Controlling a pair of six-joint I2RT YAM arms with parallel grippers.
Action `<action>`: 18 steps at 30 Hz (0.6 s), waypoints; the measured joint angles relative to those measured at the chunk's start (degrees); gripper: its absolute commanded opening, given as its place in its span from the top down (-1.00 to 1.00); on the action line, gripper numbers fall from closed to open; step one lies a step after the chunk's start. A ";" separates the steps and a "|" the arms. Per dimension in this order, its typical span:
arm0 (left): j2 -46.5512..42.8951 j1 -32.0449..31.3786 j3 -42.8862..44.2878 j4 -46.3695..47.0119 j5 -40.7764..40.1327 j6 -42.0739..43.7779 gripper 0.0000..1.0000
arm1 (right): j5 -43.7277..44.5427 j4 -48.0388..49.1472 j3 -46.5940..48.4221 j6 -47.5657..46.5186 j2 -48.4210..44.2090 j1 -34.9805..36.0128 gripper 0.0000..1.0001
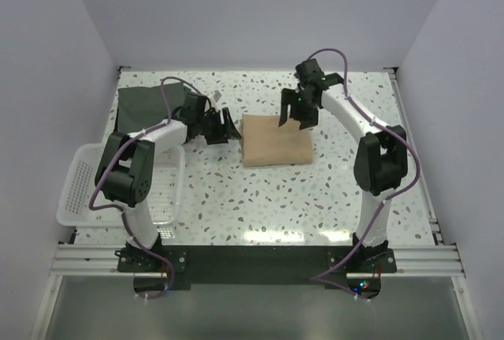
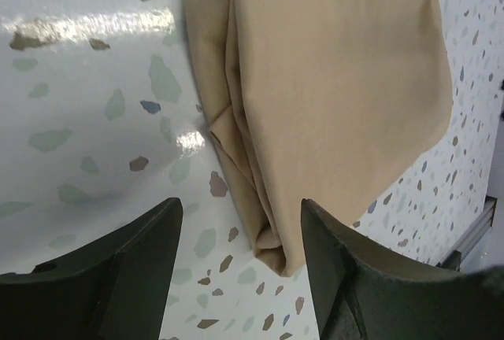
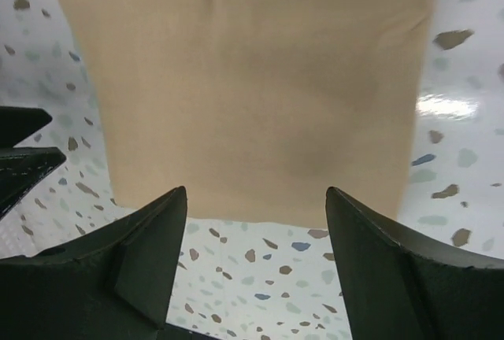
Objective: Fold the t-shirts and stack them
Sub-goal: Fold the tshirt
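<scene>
Tan shirt (image 1: 276, 142) folded, mid table (image 1: 236, 198). L gripper (image 1: 224, 129) wide open, empty, just beside shirt's left edge. R gripper (image 1: 297, 120) open, empty, over far edge. Dark shirt (image 1: 146, 104) far-left corner.

Tan t-shirt (image 3: 252, 80) runs off the top edge past the jaws (both wrist views). Left arm (image 1: 157, 131) covers part of the dark t-shirt (image 1: 138, 108).

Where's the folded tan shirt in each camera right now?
Top external: tan shirt near the table's centre.
Left wrist: tan shirt in the upper right, layered folded edge on its left side.
Right wrist: tan shirt fills the upper middle.
Shared landmark: the speckled table around it.
</scene>
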 measured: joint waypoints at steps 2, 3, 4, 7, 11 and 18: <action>-1.11 0.00 -4.17 3.74 2.12 -0.83 -0.34 | -0.96 1.68 -4.15 0.24 -0.68 2.62 -0.47; -1.18 0.00 -5.60 5.38 3.08 -1.46 -0.34 | -1.53 2.45 -5.97 0.42 -0.66 3.67 -0.47; -1.18 0.00 -6.84 6.95 3.87 -1.84 -0.35 | -2.01 3.13 -7.82 0.66 -0.52 4.66 -0.46; -1.18 0.00 -9.40 10.38 5.79 -2.97 -0.36 | -2.99 3.39 -11.13 1.20 0.39 6.05 -0.46; -1.14 0.00 -10.80 14.51 7.65 -4.79 -0.36 | -3.13 4.46 -12.07 1.51 2.82 5.81 -0.46; 0.13 0.00 -10.88 18.43 7.74 -6.49 -0.39 | -3.30 6.01 -12.31 1.90 5.70 5.95 -0.45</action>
